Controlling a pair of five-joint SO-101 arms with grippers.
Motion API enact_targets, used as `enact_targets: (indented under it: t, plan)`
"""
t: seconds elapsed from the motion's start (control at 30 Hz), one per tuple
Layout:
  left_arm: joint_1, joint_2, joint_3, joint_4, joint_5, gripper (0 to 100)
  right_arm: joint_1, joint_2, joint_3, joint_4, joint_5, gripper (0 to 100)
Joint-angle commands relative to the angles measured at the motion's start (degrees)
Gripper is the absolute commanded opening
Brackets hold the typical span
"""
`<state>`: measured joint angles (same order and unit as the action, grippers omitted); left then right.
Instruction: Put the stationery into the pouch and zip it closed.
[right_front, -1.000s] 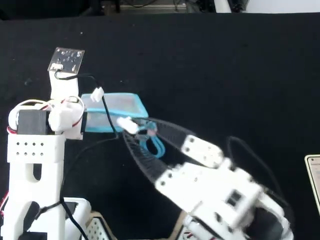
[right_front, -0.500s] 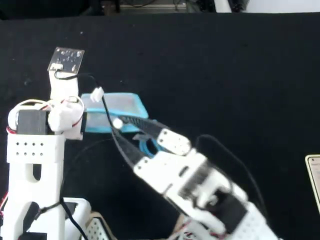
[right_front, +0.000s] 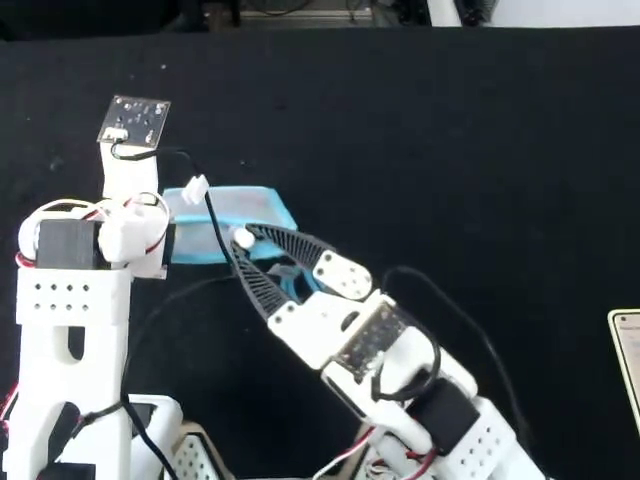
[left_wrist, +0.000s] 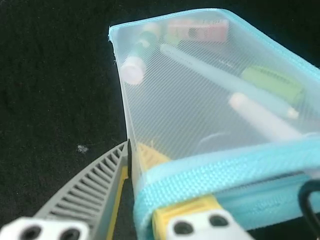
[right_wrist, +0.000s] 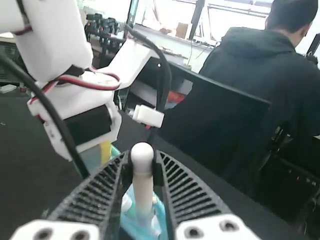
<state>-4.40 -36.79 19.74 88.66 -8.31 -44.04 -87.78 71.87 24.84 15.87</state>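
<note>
Insertion step in hand: right gripper (right_wrist: 141, 157) is clamping a white marker (right_wrist: 142, 182) upright over the pouch (right_front: 250, 207) mouth. Left gripper (left_wrist: 131, 161) is pinching the pouch's corner. Next, probably: lower, release, then zip.

You have the pouch (right_front: 245, 212) left of centre on the table (right_front: 450, 150), stationery (left_wrist: 215, 75) inside, its left end in the left gripper (left_wrist: 131, 167). The right gripper (right_front: 248, 255) sits at its near right corner, a marker (right_wrist: 142, 180) between the fingers. A phone (right_front: 626, 350) lies at the far right edge.

Left arm (right_front: 80, 290) crowds the pouch (right_front: 245, 205) at nine o'clock, right gripper (right_front: 241, 247) and its pen (right_wrist: 142, 170) block five; table (right_front: 450, 130) open twelve through three
</note>
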Motion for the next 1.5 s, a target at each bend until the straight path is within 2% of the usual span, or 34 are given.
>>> enact_targets:
  t: [0.0,0.27,0.33,0.47,0.53,0.7,0.8,0.97,1.1,1.3,1.47]
  plan:
    - [0.66,0.97,1.1,-0.7,0.44,3,1.23,0.48,-0.48,3.16,0.18,1.2]
    - [0.66,0.97,1.8,-1.76,0.53,3,1.23,0.48,-2.95,5.63,-1.67,1.6]
    - [0.66,0.97,1.8,-1.76,0.44,3,1.23,0.48,-6.02,8.79,-4.84,5.7]
    - [0.66,0.97,1.8,-1.76,0.44,3,1.23,0.57,-12.18,16.79,-10.73,20.1]
    - [0.66,0.97,1.8,-1.76,0.44,3,1.23,0.31,-14.73,19.87,-11.34,23.4]
    - [0.66,0.97,1.8,-1.76,0.44,3,1.67,-0.04,-25.01,27.34,-8.62,20.8]
    - [0.57,0.97,1.8,-1.76,0.44,3,1.67,-0.04,-28.7,30.86,-7.03,15.0]
    - [0.48,0.97,1.8,-1.76,0.44,3,1.76,-0.04,-24.66,31.21,-6.86,3.9]
    - [0.22,0.97,1.8,-1.76,0.44,3,2.55,0.4,-20.88,31.21,-6.77,9.1]
    - [0.13,0.97,1.8,-1.76,0.35,3,12.66,-0.04,-14.02,31.21,-7.12,21.2]
    - [0.13,0.97,1.45,-1.85,0.53,3,15.12,-0.04,-10.68,31.21,-7.12,20.7]
